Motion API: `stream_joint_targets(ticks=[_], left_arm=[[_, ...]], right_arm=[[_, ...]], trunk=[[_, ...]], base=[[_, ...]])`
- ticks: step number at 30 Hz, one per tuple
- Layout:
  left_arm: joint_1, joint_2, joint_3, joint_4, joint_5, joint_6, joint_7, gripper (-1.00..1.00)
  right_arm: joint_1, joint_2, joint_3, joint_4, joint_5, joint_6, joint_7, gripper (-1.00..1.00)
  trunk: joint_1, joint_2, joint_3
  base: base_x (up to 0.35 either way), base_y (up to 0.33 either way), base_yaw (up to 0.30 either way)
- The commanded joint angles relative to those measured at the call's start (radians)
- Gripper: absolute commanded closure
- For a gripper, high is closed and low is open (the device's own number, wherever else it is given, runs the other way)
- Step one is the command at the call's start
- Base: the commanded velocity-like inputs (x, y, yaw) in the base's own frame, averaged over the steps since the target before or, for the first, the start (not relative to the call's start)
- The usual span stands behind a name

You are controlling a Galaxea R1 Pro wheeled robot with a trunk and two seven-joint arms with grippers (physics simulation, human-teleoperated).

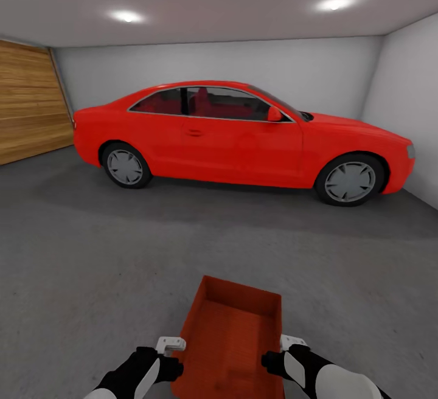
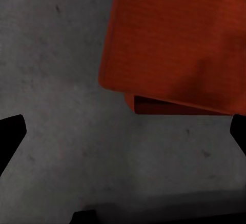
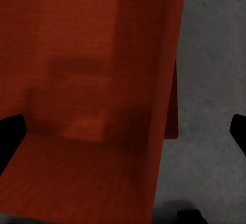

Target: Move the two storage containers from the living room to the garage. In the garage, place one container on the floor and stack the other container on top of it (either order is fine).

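While one storage container [image 1: 231,338] sits on the other before the red car [image 1: 243,137] between both grippers, spread wide, stacking appears done.

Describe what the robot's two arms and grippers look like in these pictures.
In the head view both forearms are glossy white shells with black sleeve-like sections toward the wrists. The left gripper and right gripper each end in a small white blocky bracket with a slot. In the wrist views the jaws show as plain matte-black tips at the frame edges. No cables or markings are visible.

Grey floor [image 1: 91,253] under red car [image 1: 243,137]
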Motion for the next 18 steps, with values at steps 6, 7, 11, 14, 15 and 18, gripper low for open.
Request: stream_joint_targets(ticks=[6,7,11,14,15,18], left_arm=[[0.000,0.001,-0.008,-0.002,0.010,0.005,0.004,-1.00],[0.000,0.001,-0.008,-0.002,0.010,0.005,0.004,-1.00],[0.000,0.000,-0.008,-0.002,0.010,0.005,0.004,-1.00],[0.000,0.001,-0.008,-0.002,0.010,0.005,0.004,-1.00],[0.000,0.001,-0.008,-0.002,0.010,0.005,0.004,-1.00],[0.000,0.000,-0.008,-0.002,0.010,0.005,0.004,-1.00]], right_arm=[[0.000,0.001,-0.008,-0.002,0.010,0.006,-0.002,-1.00],[0.000,0.001,-0.008,-0.002,0.010,0.006,-0.002,-1.00],[0.000,0.001,-0.008,-0.002,0.010,0.006,-0.002,-1.00],[0.000,0.001,-0.008,-0.002,0.010,0.006,-0.002,-1.00],[0.000,0.001,-0.008,-0.002,0.010,0.006,-0.002,-1.00],[0.000,0.001,-0.008,-0.002,0.010,0.006,-0.002,-1.00]], trunk=[[0.000,0.000,-0.001],[0.000,0.000,-0.001],[0.000,0.000,-0.001],[0.000,0.000,-0.001],[0.000,0.000,-0.001],[0.000,0.000,-0.001]], base=[[0.000,0.000,0.000],[0.000,0.000,0.000],[0.000,0.000,0.000],[0.000,0.000,0.000],[0.000,0.000,0.000],[0.000,0.000,0.000]])
